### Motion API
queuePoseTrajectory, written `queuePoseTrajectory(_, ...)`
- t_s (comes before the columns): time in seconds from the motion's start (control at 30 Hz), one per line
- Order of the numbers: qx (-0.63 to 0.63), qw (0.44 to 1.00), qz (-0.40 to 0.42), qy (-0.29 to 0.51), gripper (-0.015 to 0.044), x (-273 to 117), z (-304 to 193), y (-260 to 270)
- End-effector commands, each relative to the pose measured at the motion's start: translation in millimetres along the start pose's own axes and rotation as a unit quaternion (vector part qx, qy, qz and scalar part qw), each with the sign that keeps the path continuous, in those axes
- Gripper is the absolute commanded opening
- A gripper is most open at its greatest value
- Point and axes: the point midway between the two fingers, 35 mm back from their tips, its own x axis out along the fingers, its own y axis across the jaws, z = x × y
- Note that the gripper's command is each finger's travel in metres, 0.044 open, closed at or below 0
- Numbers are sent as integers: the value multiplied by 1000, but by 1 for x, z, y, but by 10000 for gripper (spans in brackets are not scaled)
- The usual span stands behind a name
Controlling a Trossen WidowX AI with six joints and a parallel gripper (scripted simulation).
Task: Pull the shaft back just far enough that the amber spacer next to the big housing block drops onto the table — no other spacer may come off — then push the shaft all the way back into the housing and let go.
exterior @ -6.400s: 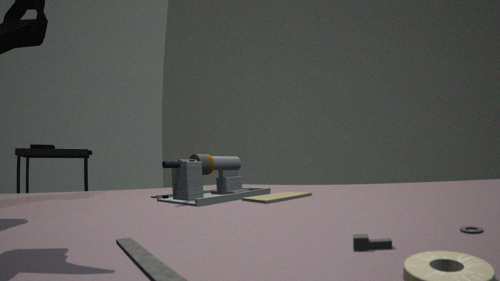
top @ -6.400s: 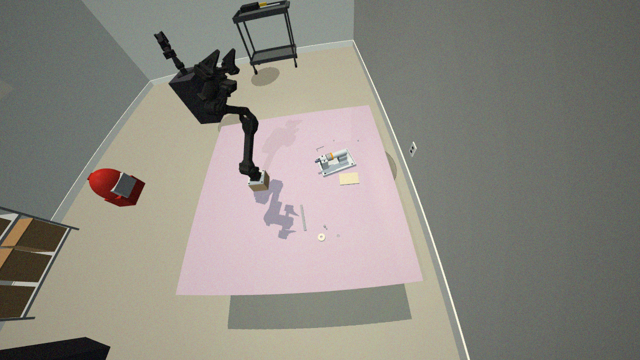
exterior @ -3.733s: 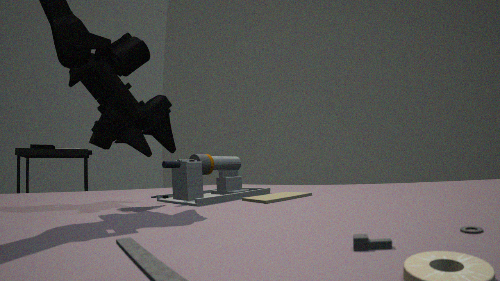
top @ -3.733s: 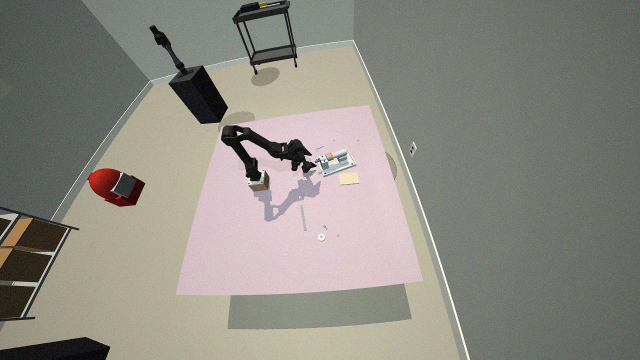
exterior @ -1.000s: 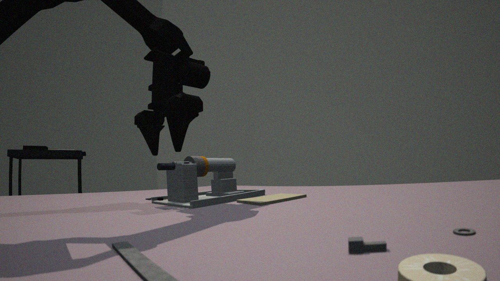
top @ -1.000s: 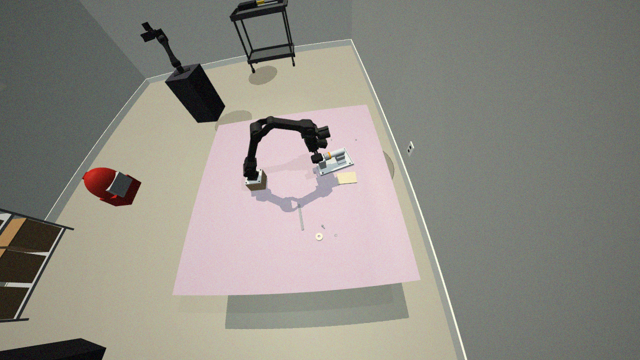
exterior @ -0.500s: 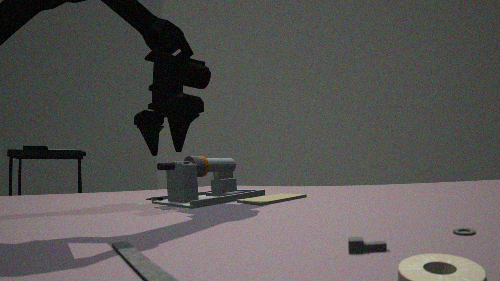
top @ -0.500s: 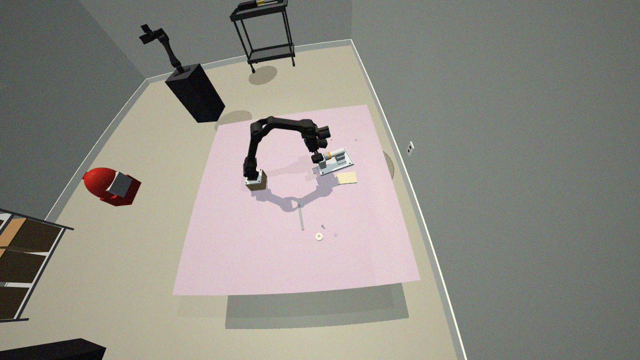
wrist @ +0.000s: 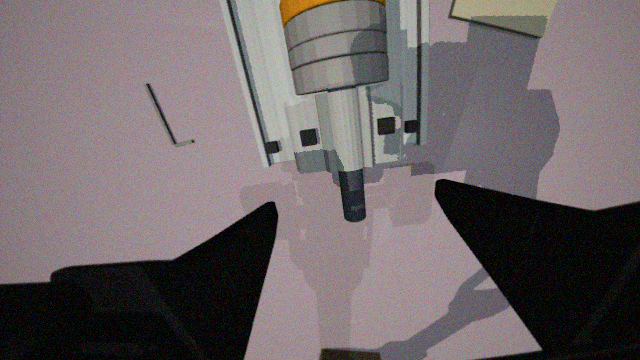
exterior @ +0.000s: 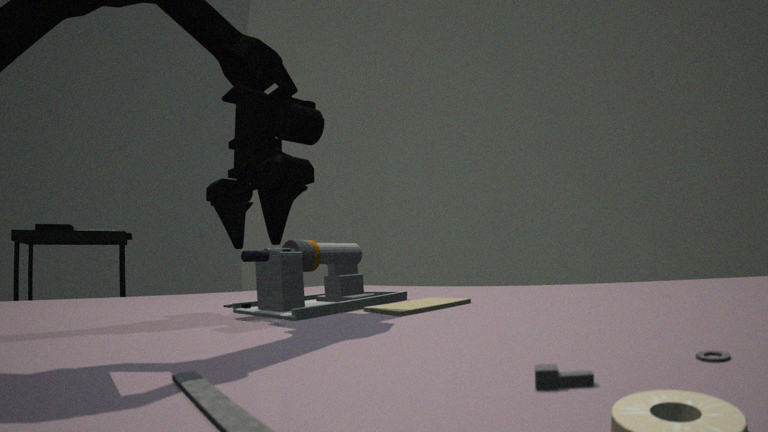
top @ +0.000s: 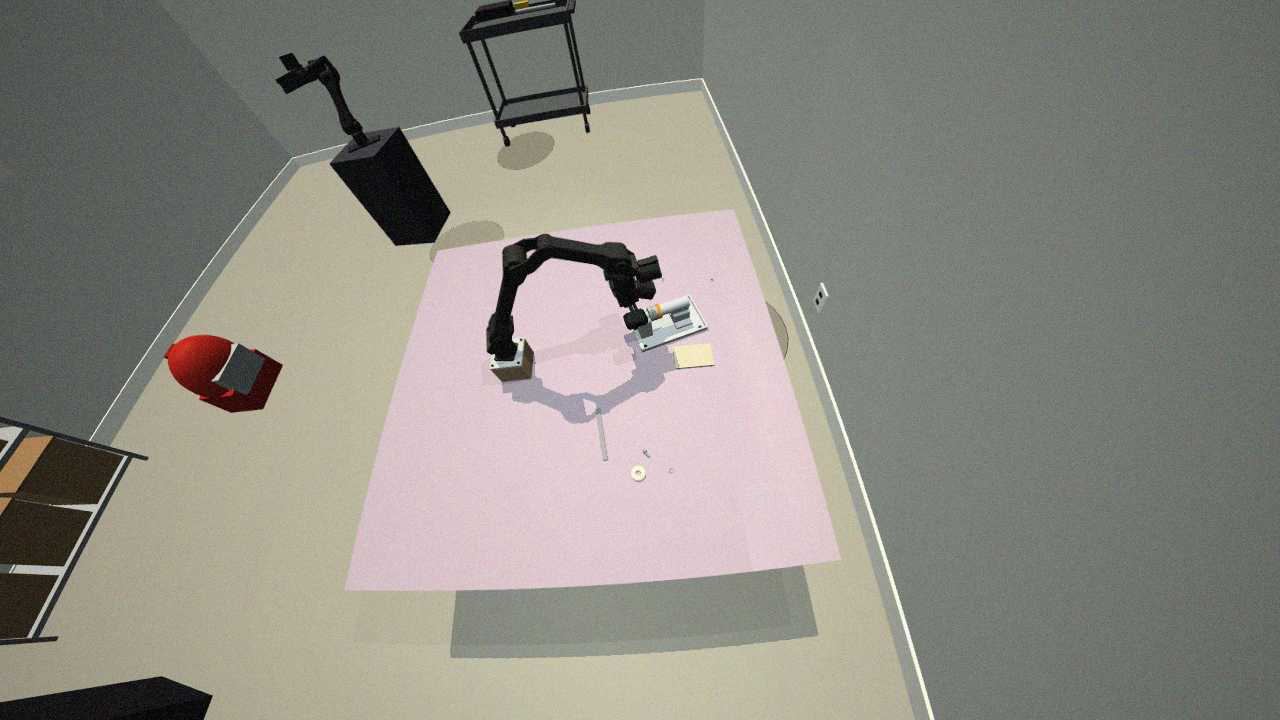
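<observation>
My gripper (exterior: 257, 245) (wrist: 354, 198) is open and empty, pointing down. Its fingertips are above and to either side of the shaft's dark end (exterior: 254, 256) (wrist: 352, 207), touching nothing visible. The dark end sticks out of the near support block (exterior: 280, 282). Beyond that block, three grey spacers (exterior: 303, 254) (wrist: 340, 47) sit side by side on the shaft. The amber spacer (top: 659, 309) (exterior: 317, 255) (wrist: 300, 11) sits between them and the large round housing (exterior: 343, 253), which stands on a stepped block. The shaft inside the spacers and housing is hidden.
The fixture stands on a rimmed base plate (top: 671, 338) (exterior: 348, 309). A cream pad (top: 693, 356) (exterior: 419, 305) lies beside it, a hex key (wrist: 161, 114) on the other side. A flat bar (top: 602, 438), bolt (exterior: 575, 378), washer (exterior: 702, 356) and tape roll (exterior: 633, 405) lie farther off.
</observation>
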Motion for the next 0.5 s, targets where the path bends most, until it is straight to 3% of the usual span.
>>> queuePoseTrajectory(0.0,-2,1000,-2,4,440,9,-2,-1)
queuePoseTrajectory(0.47,-2,1000,-2,4,440,29,-3,-1)
